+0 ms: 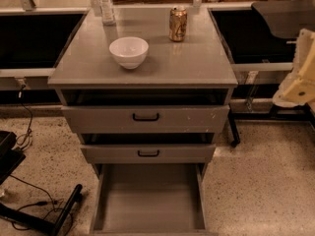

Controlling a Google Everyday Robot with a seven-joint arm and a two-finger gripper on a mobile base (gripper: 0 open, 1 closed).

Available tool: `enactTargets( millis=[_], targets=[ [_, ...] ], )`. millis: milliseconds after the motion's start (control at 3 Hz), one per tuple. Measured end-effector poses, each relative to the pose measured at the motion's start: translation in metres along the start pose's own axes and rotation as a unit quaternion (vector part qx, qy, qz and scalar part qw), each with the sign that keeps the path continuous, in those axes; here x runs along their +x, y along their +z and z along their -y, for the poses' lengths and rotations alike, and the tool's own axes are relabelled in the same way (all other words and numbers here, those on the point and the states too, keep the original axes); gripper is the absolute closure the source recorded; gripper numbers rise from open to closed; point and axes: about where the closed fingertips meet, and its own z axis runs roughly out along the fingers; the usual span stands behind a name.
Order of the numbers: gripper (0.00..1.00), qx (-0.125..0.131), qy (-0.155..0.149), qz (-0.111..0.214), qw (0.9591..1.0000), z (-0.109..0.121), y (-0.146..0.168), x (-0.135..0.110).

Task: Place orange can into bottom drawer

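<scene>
Orange can (177, 24): 1 item, standing upright on the cabinet top (197, 65), toward the rear edge and right of centre. Silver lid faces up. Nothing touches it. Not yet picked up.

Bottom drawer (150, 200): lowest of 3, pulled out toward the camera, plain grey tray exposed, nothing visible inside. Judged ready to receive the can, with no opening step left.

Gripper (300, 85): cream-coloured part at the right edge of the view, beside the cabinet and well apart from the can. It is not on the can. Whether it is open or closed cannot be told.

Task status, as a judgement: 0 handling steps complete. The only favourable condition met is the open drawer. Remaining steps:
1. Reach across to the rear of the top.
2. Grip the can.
3. Lift it clear.
4. Carry it forward and down past the 2 upper drawers.
5. Release it into the tray.

White bowl (128, 52): 1 item, on the same top, in front of and to the left of the can, apart from it. It may sit near the carrying path.

Clear plastic bottle (105, 4): 1 item, upright at the rear left of the top, well apart from the can.

Upper drawers: 2, each with a black handle (145, 117).
</scene>
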Motion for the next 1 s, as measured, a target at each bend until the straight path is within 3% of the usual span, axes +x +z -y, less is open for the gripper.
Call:
enactTargets(
  millis=[667,1000],
  targets=[
    [0.0,0.012,-0.006,0.004,0.9999,0.0,-0.012,-0.008],
    [0.0,0.03,0.014,0.033,0.9989,0.022,0.009,-0.009]
  ],
)
